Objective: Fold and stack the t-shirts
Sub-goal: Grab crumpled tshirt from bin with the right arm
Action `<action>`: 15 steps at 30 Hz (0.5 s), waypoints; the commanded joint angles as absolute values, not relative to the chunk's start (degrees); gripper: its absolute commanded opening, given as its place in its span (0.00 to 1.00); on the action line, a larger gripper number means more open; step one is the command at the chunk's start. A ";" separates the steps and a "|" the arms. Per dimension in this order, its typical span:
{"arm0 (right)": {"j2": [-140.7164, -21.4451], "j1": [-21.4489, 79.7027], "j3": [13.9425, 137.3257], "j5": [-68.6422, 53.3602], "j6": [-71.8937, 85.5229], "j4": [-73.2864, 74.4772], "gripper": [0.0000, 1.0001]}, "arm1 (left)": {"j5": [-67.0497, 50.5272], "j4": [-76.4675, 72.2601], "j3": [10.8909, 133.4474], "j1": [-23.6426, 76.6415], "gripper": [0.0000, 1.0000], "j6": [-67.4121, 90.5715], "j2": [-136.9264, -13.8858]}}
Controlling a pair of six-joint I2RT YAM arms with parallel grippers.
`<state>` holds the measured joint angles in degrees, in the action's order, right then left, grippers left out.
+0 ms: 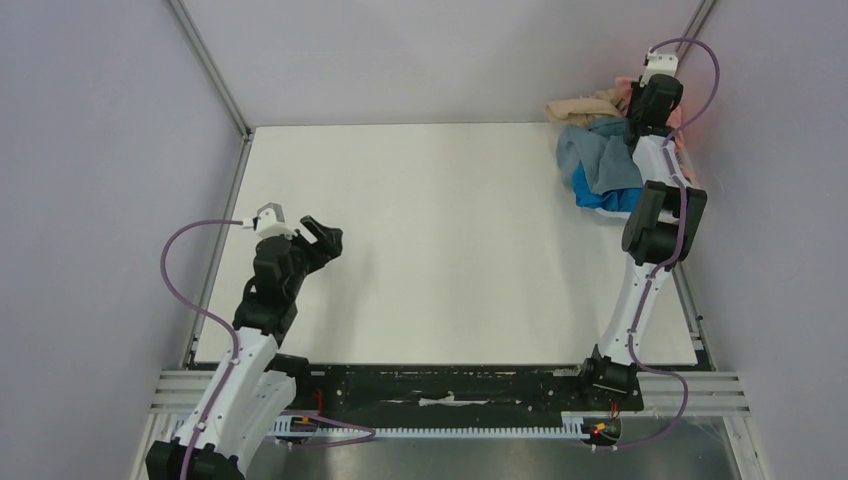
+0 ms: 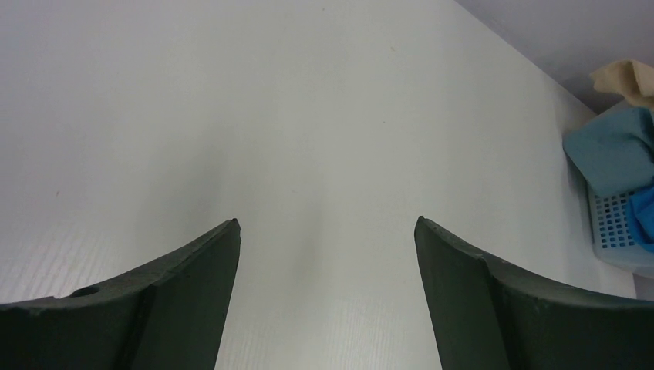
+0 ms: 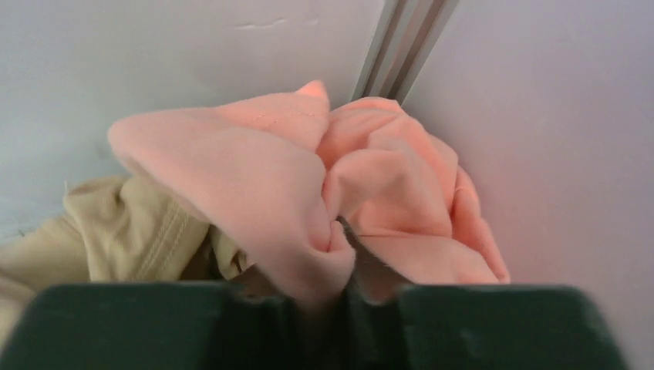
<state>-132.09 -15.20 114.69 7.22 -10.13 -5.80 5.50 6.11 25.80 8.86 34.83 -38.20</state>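
A heap of t-shirts sits at the table's far right corner: a beige one [image 1: 582, 106], a grey-blue one [image 1: 600, 152], a bright blue one [image 1: 610, 198] and a salmon-pink one [image 1: 682, 118]. My right gripper [image 1: 655, 100] reaches into the heap. In the right wrist view it [image 3: 343, 254] is shut on a bunched fold of the salmon-pink t-shirt [image 3: 254, 166], with the beige t-shirt [image 3: 135, 227] beside it on the left. My left gripper [image 1: 325, 238] is open and empty above the table's left side; its fingers [image 2: 193, 285] frame bare table.
A white plastic basket [image 2: 613, 227] holds the shirts at the far right, its mesh wall showing in the left wrist view. Grey walls and an aluminium post [image 3: 405, 46] close in behind the heap. The white table [image 1: 440, 240] spreads between the arms.
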 commanded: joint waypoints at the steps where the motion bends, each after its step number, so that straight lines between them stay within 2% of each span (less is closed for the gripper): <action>1: -131.98 -15.35 120.19 13.02 -7.75 -14.62 0.00 | 4.36 2.86 27.62 8.96 0.88 32.54 -39.84; 15: -120.66 -15.32 121.72 23.27 -13.11 -28.86 0.00 | 3.96 3.60 27.31 8.96 0.87 32.55 -38.84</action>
